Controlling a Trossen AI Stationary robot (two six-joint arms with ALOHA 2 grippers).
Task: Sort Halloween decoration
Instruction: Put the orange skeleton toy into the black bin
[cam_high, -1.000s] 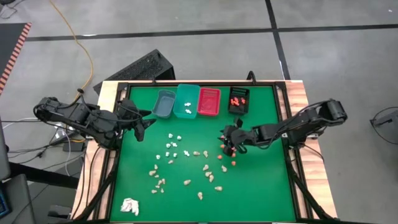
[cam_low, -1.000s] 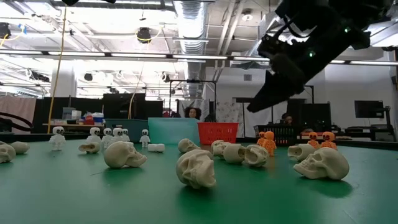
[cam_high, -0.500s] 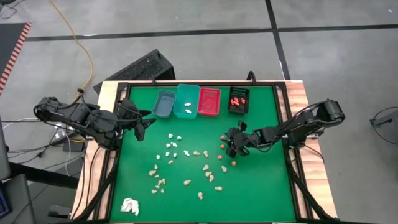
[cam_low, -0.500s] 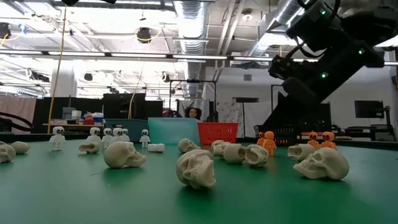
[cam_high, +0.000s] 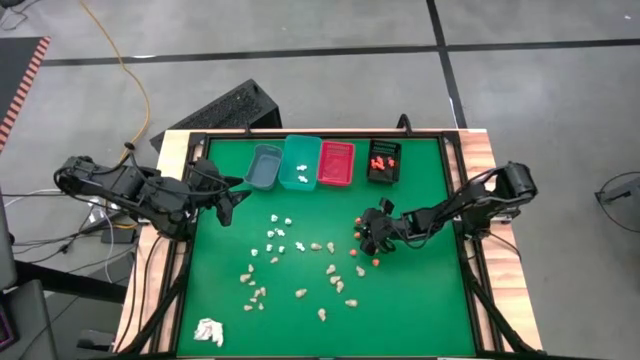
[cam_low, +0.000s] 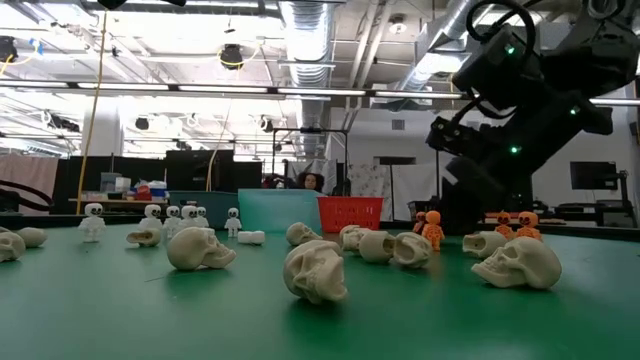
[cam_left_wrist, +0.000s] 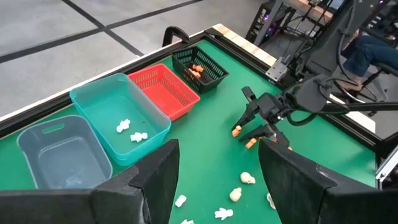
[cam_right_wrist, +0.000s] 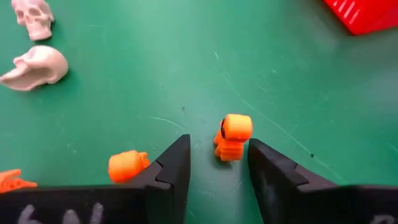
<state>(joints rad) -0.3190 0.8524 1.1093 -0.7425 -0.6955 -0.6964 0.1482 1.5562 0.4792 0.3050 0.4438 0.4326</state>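
Two hands: both with fingers apart
Right hand (cam_right_wrist: 217, 165): low over table (cam_high: 420, 300), straddling standing orange figure (cam_right_wrist: 232, 137), not clamped
Left hand (cam_high: 232, 203): waiting at table's left edge
Skulls (cam_high: 335, 280): scattered mid-table
Black bin (cam_high: 384, 160): orange pieces inside

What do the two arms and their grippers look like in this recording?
Both arms are black and jointed, with dark cables along the links. The right arm carries small green lights. The left gripper has broad, flat matte-black fingers; the right gripper has wedge-shaped black fingers with faint pale markings near their bases.
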